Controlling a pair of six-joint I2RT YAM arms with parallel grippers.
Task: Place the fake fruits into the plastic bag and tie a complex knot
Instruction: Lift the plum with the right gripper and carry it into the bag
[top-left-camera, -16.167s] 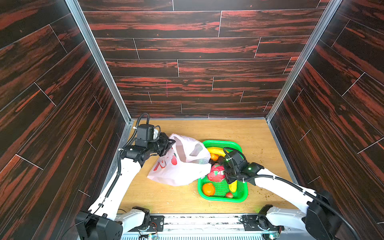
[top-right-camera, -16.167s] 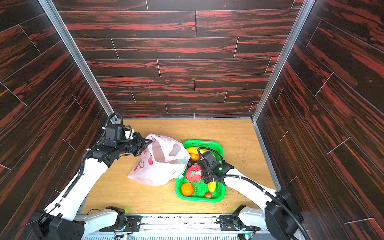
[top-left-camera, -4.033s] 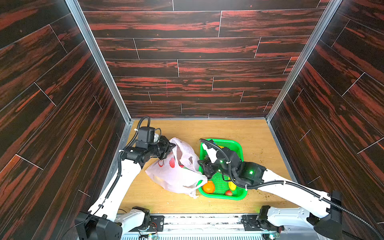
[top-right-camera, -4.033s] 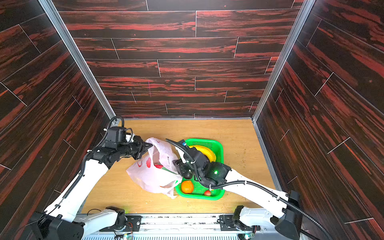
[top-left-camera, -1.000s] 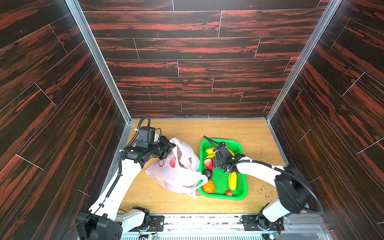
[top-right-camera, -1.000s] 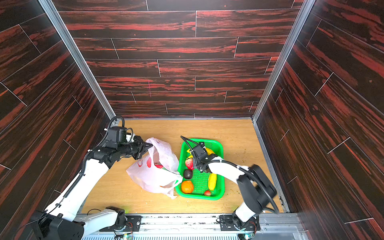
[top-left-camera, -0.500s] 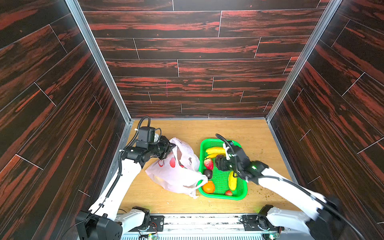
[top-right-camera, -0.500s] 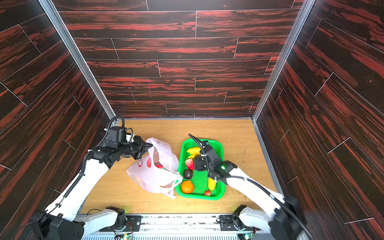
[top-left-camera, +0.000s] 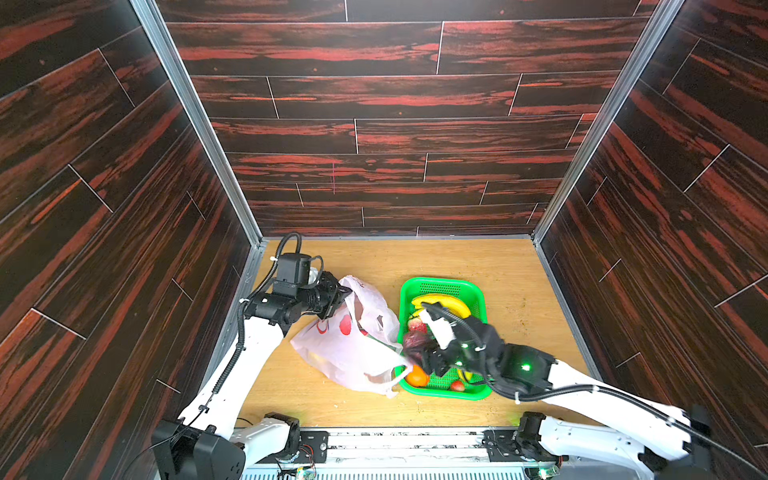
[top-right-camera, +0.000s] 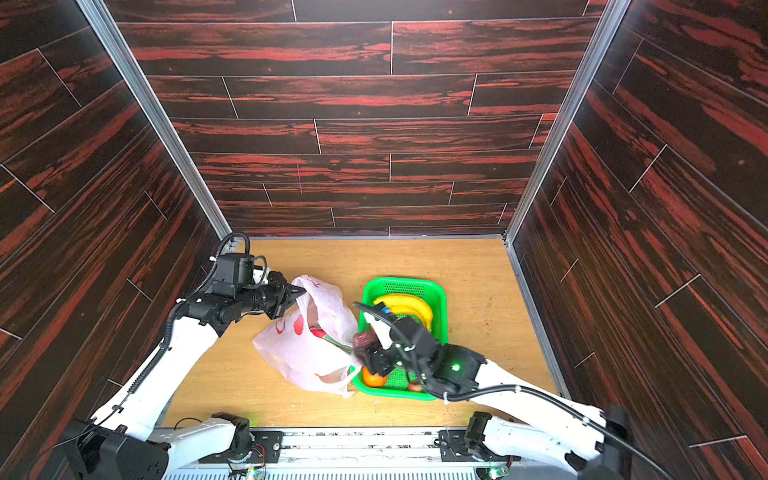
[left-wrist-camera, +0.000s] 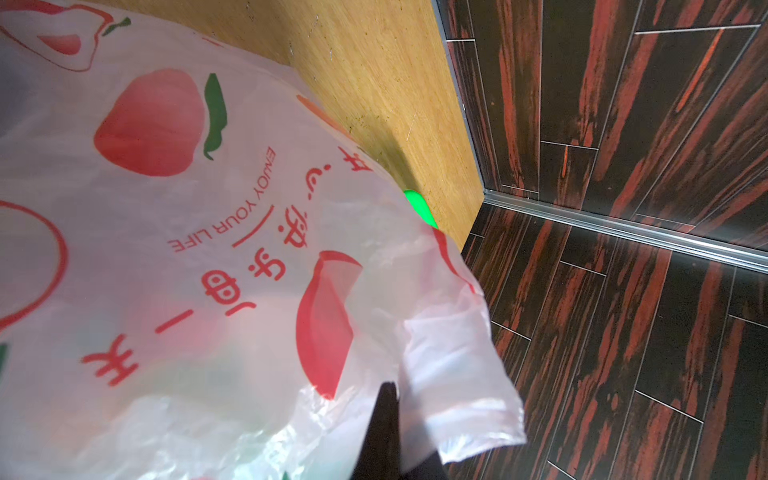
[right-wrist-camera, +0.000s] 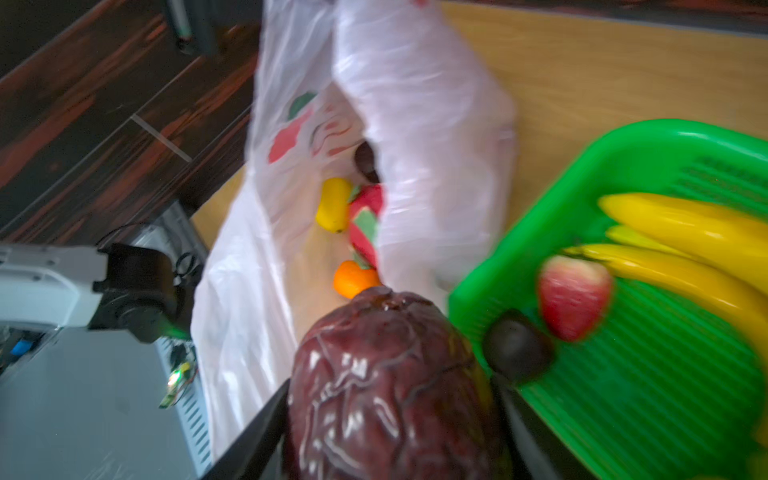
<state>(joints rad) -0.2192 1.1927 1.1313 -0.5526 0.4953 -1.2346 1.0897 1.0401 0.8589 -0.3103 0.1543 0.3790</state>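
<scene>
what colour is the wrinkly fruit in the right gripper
Dark glossy maroon: the wrinkly fruit shows best in the right wrist view.

The plastic bag (left-wrist-camera: 166, 249) is thin, translucent film, glossy and crinkled, with red and green print. Between the matt black fingers of the right gripper (right-wrist-camera: 390, 386), the dark maroon fruit (right-wrist-camera: 386, 415) is wrinkled, veined and highly glossy. Just beyond the gripper, the green basket (right-wrist-camera: 648, 399) is ribbed, perforated hard plastic with a slight sheen. The bananas (right-wrist-camera: 685, 232) in it are smooth and shiny. The table (top-left-camera: 511, 282) is pale matt wood grain. The walls (top-left-camera: 395, 95) are dark, red-streaked wood-look panels, edged with brushed metal strips (top-left-camera: 195, 120).
</scene>
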